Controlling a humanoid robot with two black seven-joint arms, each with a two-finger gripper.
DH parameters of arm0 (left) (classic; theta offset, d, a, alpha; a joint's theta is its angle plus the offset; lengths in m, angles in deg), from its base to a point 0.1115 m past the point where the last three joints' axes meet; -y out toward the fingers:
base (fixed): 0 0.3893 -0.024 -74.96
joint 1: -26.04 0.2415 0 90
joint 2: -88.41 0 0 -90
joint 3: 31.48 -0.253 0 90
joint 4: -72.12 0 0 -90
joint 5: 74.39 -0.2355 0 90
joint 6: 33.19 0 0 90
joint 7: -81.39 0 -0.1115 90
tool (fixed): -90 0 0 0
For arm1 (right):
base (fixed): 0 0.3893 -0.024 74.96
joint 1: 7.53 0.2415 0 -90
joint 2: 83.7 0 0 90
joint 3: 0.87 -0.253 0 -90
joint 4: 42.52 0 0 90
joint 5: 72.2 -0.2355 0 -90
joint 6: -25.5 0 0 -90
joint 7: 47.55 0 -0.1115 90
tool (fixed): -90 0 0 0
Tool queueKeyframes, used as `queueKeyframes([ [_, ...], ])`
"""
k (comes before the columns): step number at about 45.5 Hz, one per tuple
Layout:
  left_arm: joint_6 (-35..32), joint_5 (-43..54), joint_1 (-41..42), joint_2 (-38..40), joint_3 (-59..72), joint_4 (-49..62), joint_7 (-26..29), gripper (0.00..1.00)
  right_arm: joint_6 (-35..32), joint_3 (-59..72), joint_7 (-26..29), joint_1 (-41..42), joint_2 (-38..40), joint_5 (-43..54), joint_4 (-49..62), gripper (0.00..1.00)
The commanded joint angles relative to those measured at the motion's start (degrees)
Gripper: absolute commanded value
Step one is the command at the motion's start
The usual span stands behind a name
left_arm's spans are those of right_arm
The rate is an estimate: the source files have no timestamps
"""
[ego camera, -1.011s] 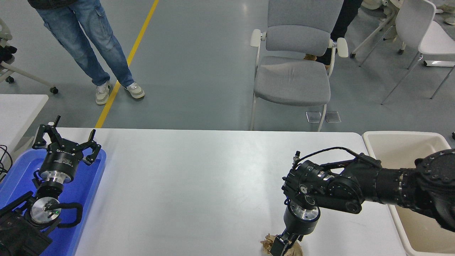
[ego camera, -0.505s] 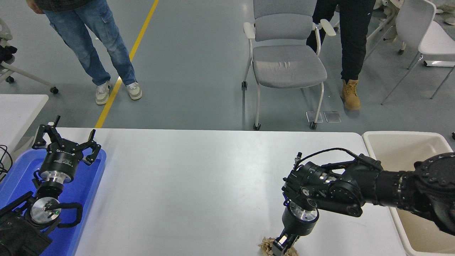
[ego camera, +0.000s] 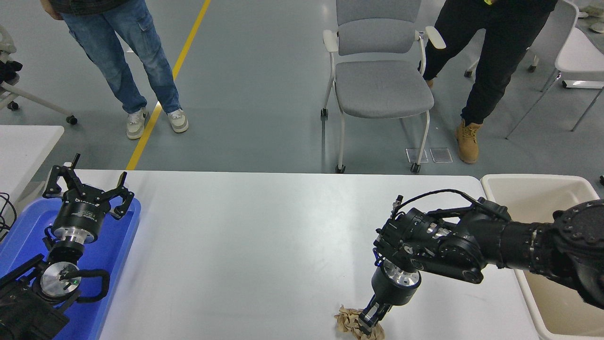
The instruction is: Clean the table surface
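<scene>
The table surface (ego camera: 264, 245) is a wide white top filling the lower half of the view. A crumpled wad of brown paper (ego camera: 348, 322) lies on it near the front edge, right of centre. My right gripper (ego camera: 370, 322) points slantwise, down and to the left, onto the wad and is shut on it. The right arm reaches in from the right edge, over the table's right end. Parked at the lower left, my left gripper (ego camera: 87, 186) stands open above a blue tray (ego camera: 120, 245).
A beige plastic bin (ego camera: 538, 198) stands off the table's right end, under my right arm. A grey chair (ego camera: 382, 89) and two standing people are beyond the far edge. Part of another white table (ego camera: 23, 146) shows at the left.
My right gripper rose slightly and shifted left, with the paper wad dragged left in its grip. The person in black stepped further into view beside the chair, which moved back earlier.
</scene>
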Motion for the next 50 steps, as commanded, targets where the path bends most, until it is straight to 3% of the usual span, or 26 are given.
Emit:
queueKeyframes([
  [1, 0.00, 0.00, 0.00, 0.00, 0.00, 0.00, 0.09, 1.00, 0.98, -2.98, -1.41, 2.18, 2.53, -0.30, 0.14, 0.00],
  [13, 0.00, 0.00, 0.00, 0.00, 0.00, 0.00, 0.00, 1.00, 1.16, -10.62, -3.17, 4.46, 7.28, -1.62, 0.05, 0.00],
  [50, 0.00, 0.00, 0.00, 0.00, 0.00, 0.00, 0.00, 1.00, 0.11, -20.73, -3.08, 9.74, 17.13, -19.98, -1.71, 0.00],
])
